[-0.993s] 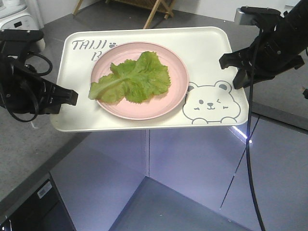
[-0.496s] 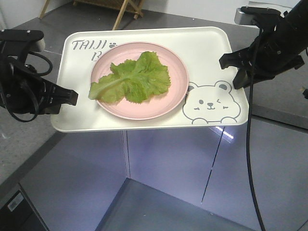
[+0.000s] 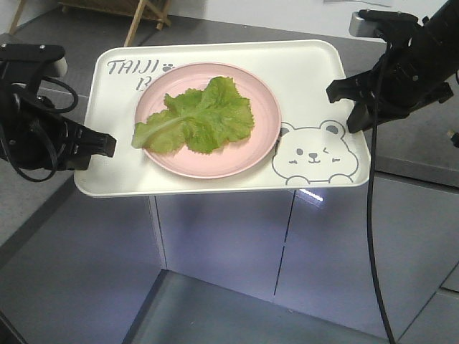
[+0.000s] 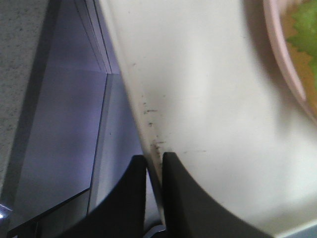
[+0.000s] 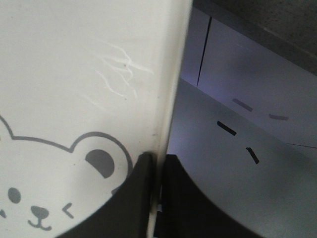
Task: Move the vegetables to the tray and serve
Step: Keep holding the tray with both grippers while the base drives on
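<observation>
The cream tray (image 3: pixel 308 79) with the bear drawing hangs level in the air, clear of any surface. The vegetables (image 3: pixel 197 118), green lettuce leaves, lie on a round pink plate (image 3: pixel 262 140) on the tray. My left gripper (image 3: pixel 106 145) is shut on the tray's left rim (image 4: pixel 148 134), one finger above and one below. On the opposite side my right gripper (image 3: pixel 343 92) is shut on the right rim (image 5: pixel 168 114), beside the bear's ear (image 5: pixel 101 161). A slice of plate (image 4: pixel 287 64) and leaf (image 4: pixel 304 29) shows in the left wrist view.
Below the tray are grey-lilac cabinet fronts (image 3: pixel 229 236) and a glossy floor (image 3: pixel 215 315). A speckled grey countertop (image 3: pixel 21 208) lies at the left and another (image 3: pixel 423 143) at the right. Wooden legs (image 3: pixel 143 14) stand far behind.
The tray, plate and both grippers keep the same place in the view. The background has slid left and down: the cabinets and counter edges shifted, and the white appliance at top left is gone.
</observation>
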`<state>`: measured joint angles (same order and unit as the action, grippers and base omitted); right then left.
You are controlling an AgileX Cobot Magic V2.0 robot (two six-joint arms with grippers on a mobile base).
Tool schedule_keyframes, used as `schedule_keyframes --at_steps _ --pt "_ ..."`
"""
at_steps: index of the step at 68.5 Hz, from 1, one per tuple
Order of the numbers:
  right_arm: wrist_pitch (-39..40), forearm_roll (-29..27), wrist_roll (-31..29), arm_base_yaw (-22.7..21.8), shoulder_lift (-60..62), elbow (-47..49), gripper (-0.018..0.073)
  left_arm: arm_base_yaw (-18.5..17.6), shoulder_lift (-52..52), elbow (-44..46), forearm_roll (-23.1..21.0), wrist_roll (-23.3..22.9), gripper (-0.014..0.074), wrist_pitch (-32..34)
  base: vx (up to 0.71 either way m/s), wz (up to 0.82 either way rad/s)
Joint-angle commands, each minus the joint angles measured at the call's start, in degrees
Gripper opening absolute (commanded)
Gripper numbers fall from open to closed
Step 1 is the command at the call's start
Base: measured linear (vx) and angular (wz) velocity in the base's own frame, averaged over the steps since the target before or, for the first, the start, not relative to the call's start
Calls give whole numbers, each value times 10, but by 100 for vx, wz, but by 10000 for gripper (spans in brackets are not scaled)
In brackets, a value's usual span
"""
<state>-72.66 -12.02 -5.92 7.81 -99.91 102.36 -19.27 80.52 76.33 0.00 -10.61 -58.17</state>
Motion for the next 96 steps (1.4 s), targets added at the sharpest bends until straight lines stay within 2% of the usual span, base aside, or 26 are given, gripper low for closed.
schedule_keyframes --at_steps 1,58,96 --pt "-8 -36 -14 6 31 17 -6 -11 -20 19 -29 9 -6 48 -1 -24" --pt "-8 -36 -14 6 31 17 -6 -11 -20 19 -29 9 -6 48 -1 -28" --pt "-8 -36 -14 6 31 17 -6 -11 -20 19 -29 9 -6 48 0 -11"
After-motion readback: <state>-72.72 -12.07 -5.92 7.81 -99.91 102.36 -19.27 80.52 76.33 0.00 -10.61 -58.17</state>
